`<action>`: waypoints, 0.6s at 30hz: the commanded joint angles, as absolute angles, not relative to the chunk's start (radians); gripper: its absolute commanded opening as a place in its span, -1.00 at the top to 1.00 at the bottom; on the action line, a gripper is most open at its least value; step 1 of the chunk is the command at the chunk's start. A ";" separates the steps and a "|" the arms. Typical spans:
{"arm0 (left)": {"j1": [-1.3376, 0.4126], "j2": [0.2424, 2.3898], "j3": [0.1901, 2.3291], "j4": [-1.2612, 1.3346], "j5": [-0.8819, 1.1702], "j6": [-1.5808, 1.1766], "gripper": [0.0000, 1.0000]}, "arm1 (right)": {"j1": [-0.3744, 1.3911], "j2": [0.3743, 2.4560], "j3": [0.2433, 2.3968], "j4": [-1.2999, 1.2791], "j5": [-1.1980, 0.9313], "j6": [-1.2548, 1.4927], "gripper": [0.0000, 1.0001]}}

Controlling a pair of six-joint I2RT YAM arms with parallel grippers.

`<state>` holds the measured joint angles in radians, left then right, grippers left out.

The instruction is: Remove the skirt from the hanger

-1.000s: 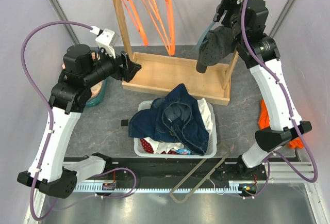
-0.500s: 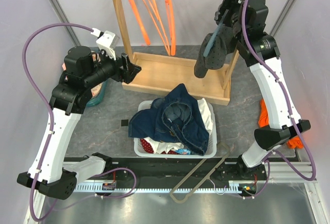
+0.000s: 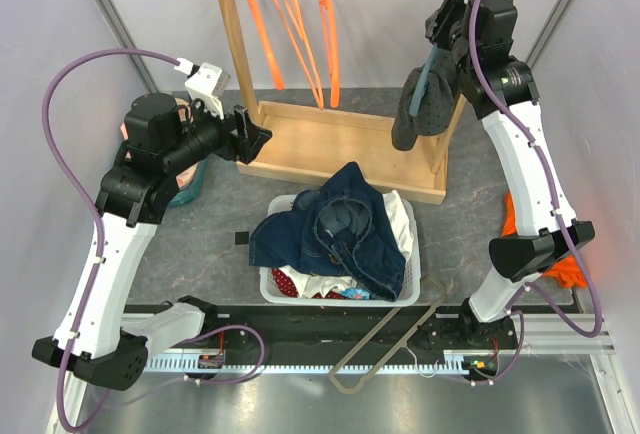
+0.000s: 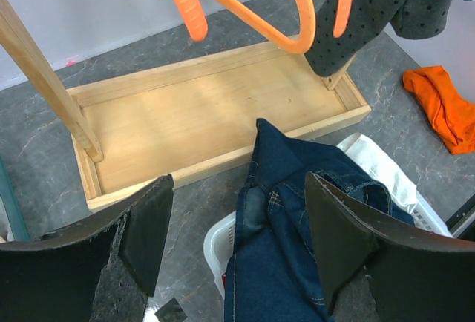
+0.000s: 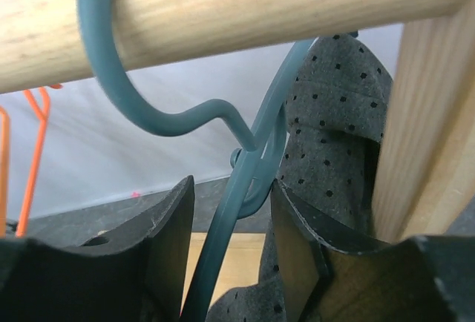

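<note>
Three bare orange hangers (image 3: 290,24) hang on the wooden rail and also show at the top of the left wrist view, orange hangers (image 4: 245,10). A patch of dark red, white-dotted cloth (image 3: 289,279), apparently the skirt, peeks out under jeans at the basket's front left. My right gripper (image 3: 447,16) is up at the rail's right end. Its jaws, right gripper (image 5: 231,183), are closed on the neck of a grey-blue hanger (image 5: 223,255) that carries a grey dotted garment (image 3: 425,99). My left gripper (image 3: 262,132) hovers open by the rack's left post, left gripper (image 4: 239,181), holding nothing.
The wooden rack has a tray base (image 3: 330,139) and upright posts. A white basket (image 3: 272,284) in front holds jeans (image 3: 345,229) and other clothes. An orange cloth (image 3: 512,224) lies at the right. A grey hanger (image 3: 390,339) lies across the front rail.
The right gripper's jaws have narrowed around the grey-blue hanger's neck. The grey dotted garment has swung right, towards the rack's post. The left arm has barely moved.
</note>
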<state>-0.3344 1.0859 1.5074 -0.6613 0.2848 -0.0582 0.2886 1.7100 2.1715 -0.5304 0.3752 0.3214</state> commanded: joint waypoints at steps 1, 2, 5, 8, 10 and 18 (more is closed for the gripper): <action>-0.339 1.069 1.503 -0.621 0.265 -0.025 -0.55 | 0.285 1.713 2.256 -0.445 0.255 0.318 0.86; -0.337 1.069 1.503 -0.621 0.265 -0.025 -0.55 | 0.287 1.715 2.261 -0.433 0.230 0.314 0.91; -0.339 1.066 1.500 -0.620 0.265 -0.025 -0.55 | 0.287 1.712 2.270 -0.373 0.100 0.311 1.00; -0.339 1.065 1.499 -0.618 0.259 -0.021 -0.54 | 0.287 1.712 2.286 -0.319 -0.039 0.322 1.00; -0.339 1.063 1.499 -0.620 0.258 -0.021 -0.54 | 0.287 1.713 2.298 -0.295 -0.128 0.330 1.00; -0.339 1.057 1.494 -0.620 0.258 -0.020 -0.54 | 0.287 1.683 2.250 -0.307 -0.134 0.311 0.97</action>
